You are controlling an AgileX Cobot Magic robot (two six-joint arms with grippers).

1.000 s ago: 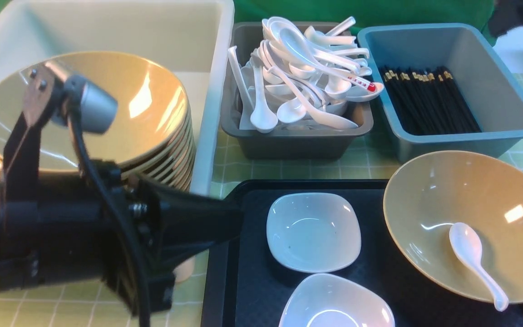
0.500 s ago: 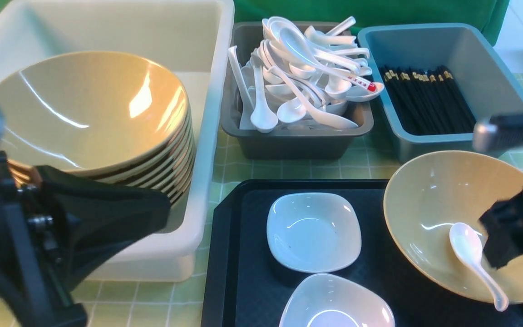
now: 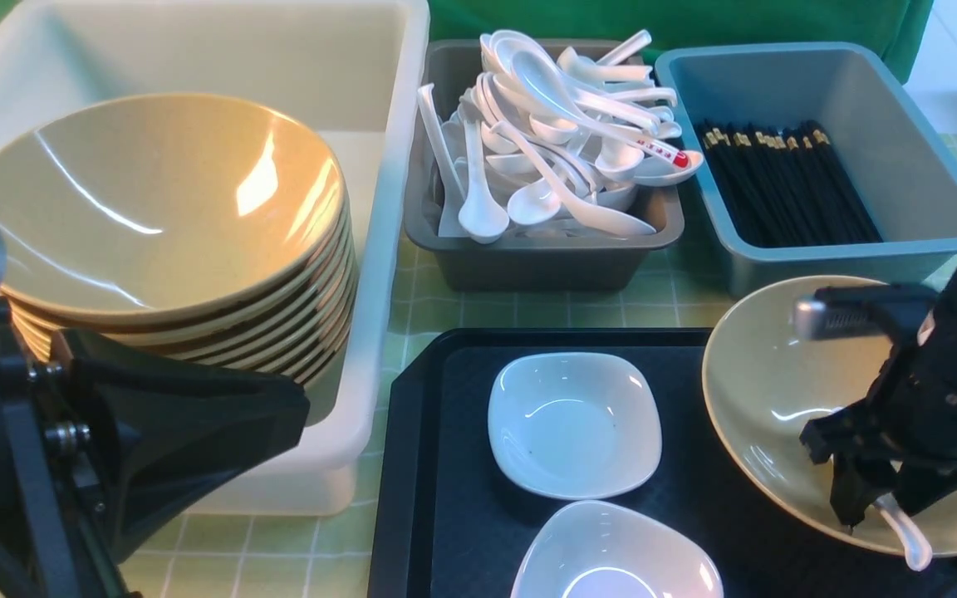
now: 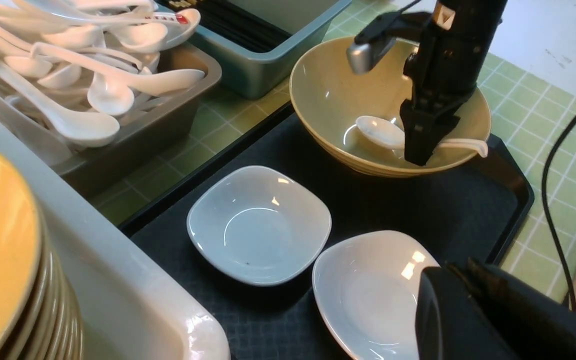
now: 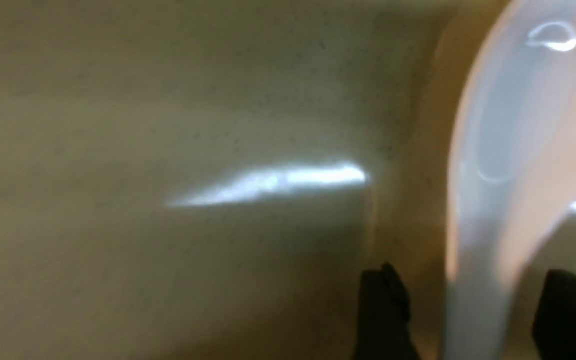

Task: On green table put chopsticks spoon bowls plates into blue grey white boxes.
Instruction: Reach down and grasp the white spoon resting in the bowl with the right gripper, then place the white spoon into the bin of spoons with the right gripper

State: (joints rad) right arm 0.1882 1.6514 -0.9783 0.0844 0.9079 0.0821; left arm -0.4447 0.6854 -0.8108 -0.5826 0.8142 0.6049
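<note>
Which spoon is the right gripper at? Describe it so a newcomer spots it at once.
Find the black tray, then the lone tan bowl at its right end. Inside lies one plain white spoon, its handle straddled by the open right gripper. Unlike the spoons heaped in the grey box, it lies alone.

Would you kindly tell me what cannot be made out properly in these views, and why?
Spoon: in the front view its scoop is hidden behind the right pincer.
Nearer plate: cut off by the front view's bottom edge.
White box floor: largely covered by the stacked bowls, front view.
Right wrist view: blurred, so whether the fingers touch the spoon handle is unclear.
</note>
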